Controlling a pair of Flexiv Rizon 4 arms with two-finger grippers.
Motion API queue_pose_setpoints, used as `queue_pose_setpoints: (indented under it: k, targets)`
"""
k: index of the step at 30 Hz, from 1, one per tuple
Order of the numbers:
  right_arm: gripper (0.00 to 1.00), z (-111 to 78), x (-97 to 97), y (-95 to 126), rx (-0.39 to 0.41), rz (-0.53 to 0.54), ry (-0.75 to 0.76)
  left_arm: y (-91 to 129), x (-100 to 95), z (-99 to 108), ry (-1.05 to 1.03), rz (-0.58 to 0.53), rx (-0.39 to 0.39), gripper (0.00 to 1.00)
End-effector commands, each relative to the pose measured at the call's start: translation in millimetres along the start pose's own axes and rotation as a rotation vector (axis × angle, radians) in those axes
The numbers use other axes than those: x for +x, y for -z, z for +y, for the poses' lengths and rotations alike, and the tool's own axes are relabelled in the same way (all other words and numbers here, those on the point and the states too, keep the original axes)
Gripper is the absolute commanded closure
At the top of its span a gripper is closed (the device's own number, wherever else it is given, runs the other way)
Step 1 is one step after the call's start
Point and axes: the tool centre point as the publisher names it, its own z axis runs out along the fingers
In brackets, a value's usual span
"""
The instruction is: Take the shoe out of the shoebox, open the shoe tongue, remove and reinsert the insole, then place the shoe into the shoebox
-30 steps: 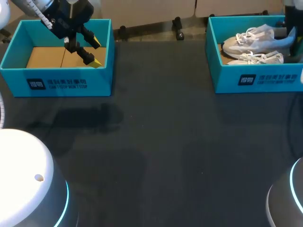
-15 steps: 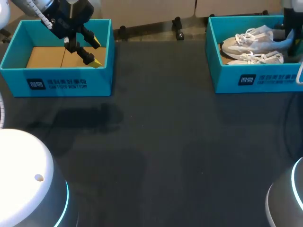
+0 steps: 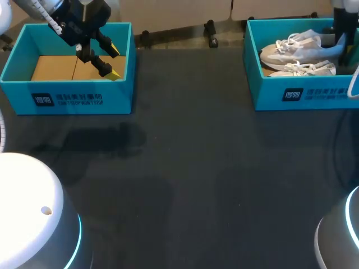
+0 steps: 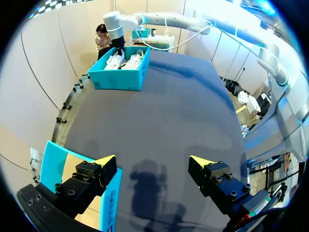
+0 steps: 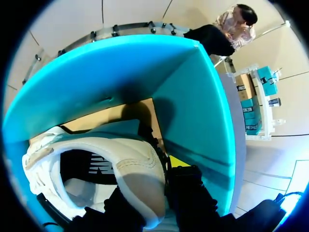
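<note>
The right teal shoebox [image 3: 303, 95] holds two pale sneakers. My right gripper [image 3: 339, 42] is at the box's right end, shut on the heel of the rear sneaker [image 3: 291, 49]. The second sneaker [image 3: 303, 69] lies in front of it. In the right wrist view the gripper [image 5: 161, 169] pinches the heel collar of the sneaker [image 5: 130, 164], one yellow tip outside it, close to the box wall [image 5: 193, 106]. My left gripper [image 3: 115, 61] hangs open over the left shoebox [image 3: 67, 100] with nothing in it. In the left wrist view the gripper [image 4: 153, 160] has its fingers wide apart.
The left shoebox shows only a cardboard floor [image 3: 53, 67]. A dark tabletop [image 3: 190, 168] stretches between the two boxes. From the left wrist, the right shoebox [image 4: 120, 77] stands at the table's far end, my right arm [image 4: 116, 29] above it.
My right gripper has shifted slightly to the left with the sneaker's heel. The left arm has kept still.
</note>
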Motion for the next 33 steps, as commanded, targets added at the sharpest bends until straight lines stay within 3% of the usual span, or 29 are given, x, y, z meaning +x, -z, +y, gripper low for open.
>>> queue_pose_setpoints:
  k: [1, 4, 5, 7, 9, 12, 13, 21, 33]
  targets:
    - [1.0, 7.1, 4.7, -3, 0.013, -0.002, 0.0, 0, -0.2, -1, 0.001, 0.0, -0.004, 0.0]
    - [1.0, 7.1, 4.3, -1, 0.014, -0.005, -0.006, 0, -0.2, -1, 0.001, 0.0, -0.004, 0.0]
    - [0.92, 7.0, 3.7, 0, 0.013, -0.006, -0.011, 0, -0.2, -1, 0.001, 0.0, -0.004, 0.0]
    - [0.62, 7.0, 2.8, 2, 0.011, -0.008, -0.014, 0, -0.2, -1, 0.001, 0.0, -0.004, 0.0]
    - [0.52, 7.0, 2.3, 4, 0.006, -0.008, -0.018, 0, -0.2, -1, 0.001, 0.0, -0.004, 0.0]
    - [0.06, 7.2, 1.8, 8, 0.002, -0.012, -0.021, 0, -0.2, -1, 0.001, 0.0, -0.004, 0.0]
    - [0.0, 7.2, 1.6, 10, 0.0, -0.013, -0.022, 0, -0.2, -1, 0.001, 0.0, -0.004, 0.0]
    - [0.0, 4.6, 4.5, 24, -0.014, -0.017, -0.025, 0, -0.2, -1, 0.001, 0.0, -0.004, 0.0]
    - [0.0, -13.7, 9.8, 52, -0.026, 0.033, -0.028, 0, -0.2, -1, 0.001, 0.0, -0.004, 0.0]
